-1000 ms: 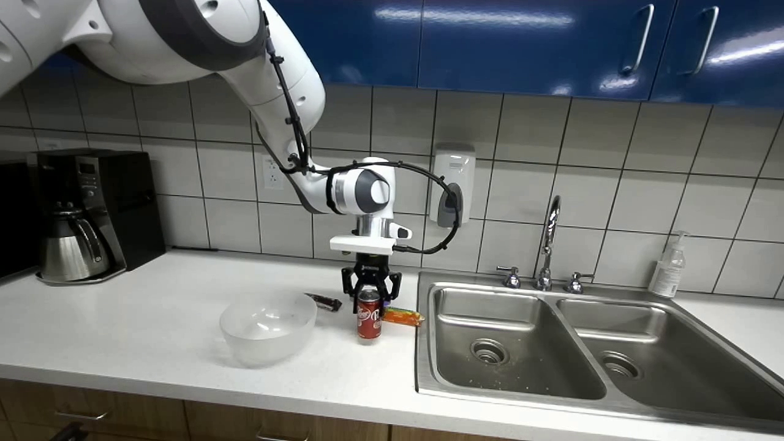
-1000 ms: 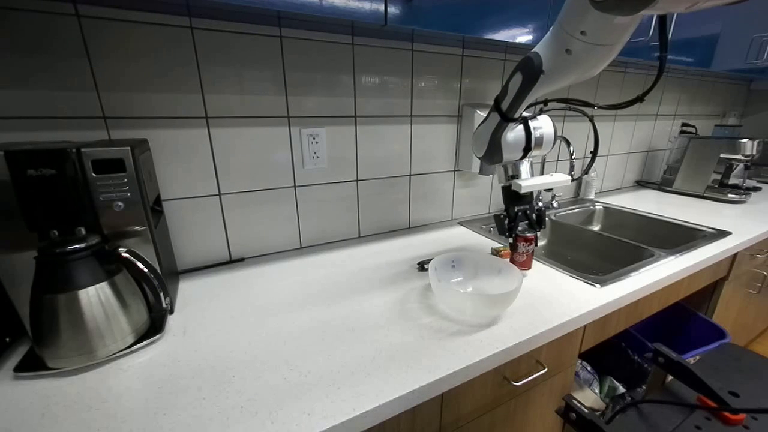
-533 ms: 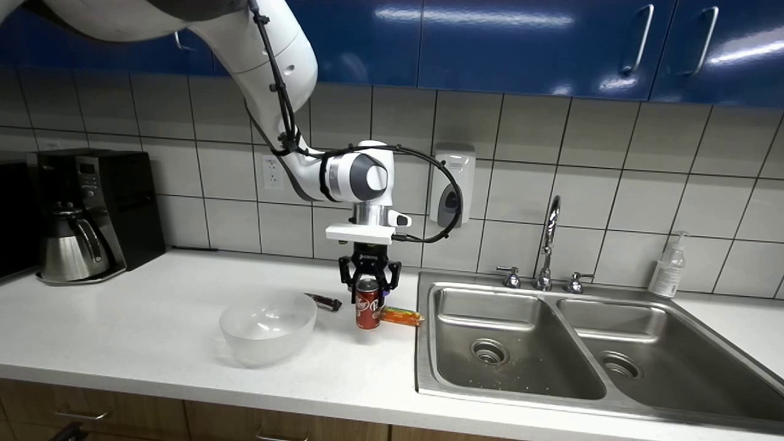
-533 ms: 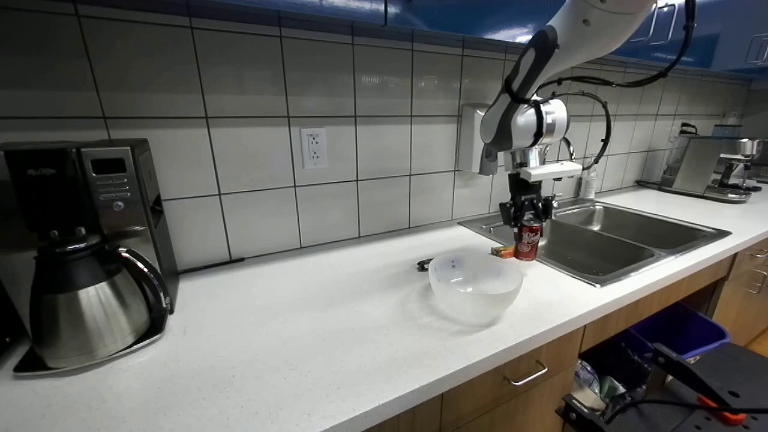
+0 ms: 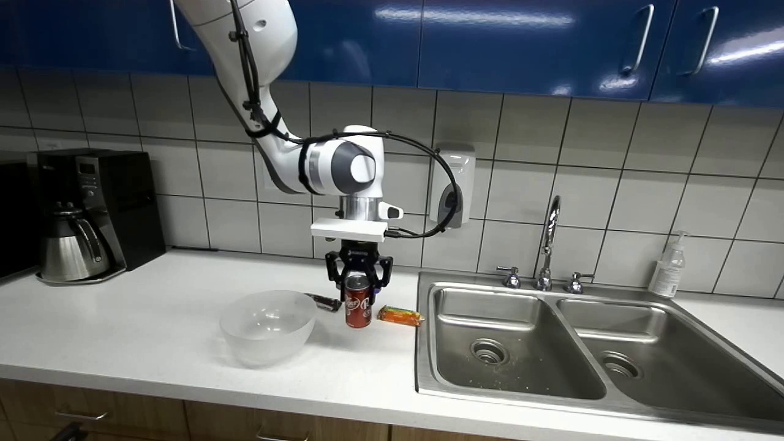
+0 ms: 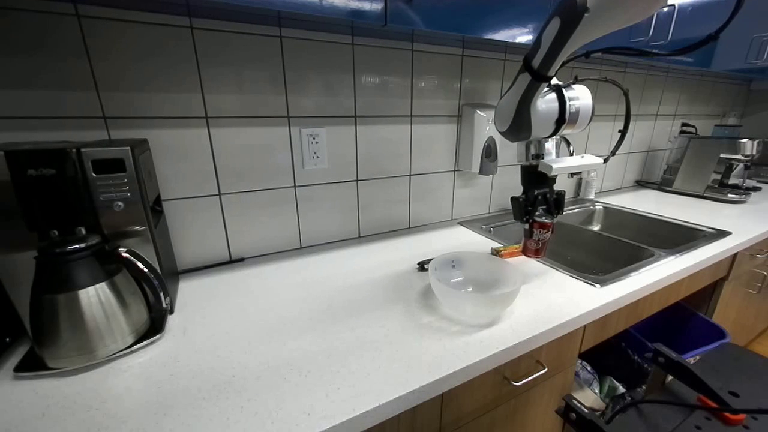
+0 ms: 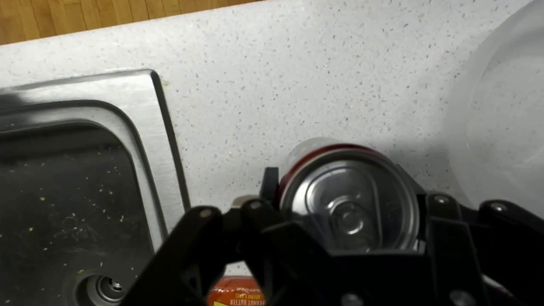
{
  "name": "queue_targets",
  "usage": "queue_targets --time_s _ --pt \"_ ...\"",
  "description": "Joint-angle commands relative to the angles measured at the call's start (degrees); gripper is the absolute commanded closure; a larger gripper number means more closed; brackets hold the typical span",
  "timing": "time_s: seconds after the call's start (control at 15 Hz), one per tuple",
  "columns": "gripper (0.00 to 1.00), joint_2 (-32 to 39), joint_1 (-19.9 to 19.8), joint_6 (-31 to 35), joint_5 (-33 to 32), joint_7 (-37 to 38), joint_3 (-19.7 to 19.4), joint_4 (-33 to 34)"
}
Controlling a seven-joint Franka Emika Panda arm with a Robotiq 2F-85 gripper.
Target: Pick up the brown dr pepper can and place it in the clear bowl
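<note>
Raised since a second ago, clasped in gripper [image 5: 358,298]: brown can [image 5: 358,313], partly legible "Dr Pepper", over countertop [image 5: 184,288] between clear bowl [image 5: 267,337] and sink edge [image 5: 425,343]. Legible on orange packet [image 7: 237,292]: "PEANUT BUTTER".

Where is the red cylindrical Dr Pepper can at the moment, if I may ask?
In an exterior view, the red cylindrical can is gripped by the black pincer, right of the translucent round plastic bowl and left of the orange oblong packet.
</note>
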Motion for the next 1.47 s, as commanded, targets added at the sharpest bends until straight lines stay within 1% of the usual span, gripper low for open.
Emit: queue_targets --time_s 0.0,0.2,0.47,0.73,1.0,1.27,1.33,1.4 --pt "0.62 -8.02 -0.66 5.50 -1.34 -3.51 1.11 -9.02" --pt "0.62 -11.73 -1.23 10.41 -0.19 -7.46 2.07 -13.63" --pt "0.62 -15.34 -1.70 13.38 2.07 -13.08 3.39 -17.28" --pt "0.62 -17.20 -1.77 11.60 6.46 -20.09 4.69 -18.13" --pt "0.62 -17.30 -1.43 9.32 10.92 -27.24 5.40 -17.44" --pt "0.62 -16.79 -0.65 7.24 11.92 -31.70 5.74 -16.56" --pt "0.62 -16.63 -0.21 6.94 11.37 -31.87 5.72 -16.42" --pt "0.62 -16.42 0.48 7.05 10.55 -30.47 5.60 -16.28"
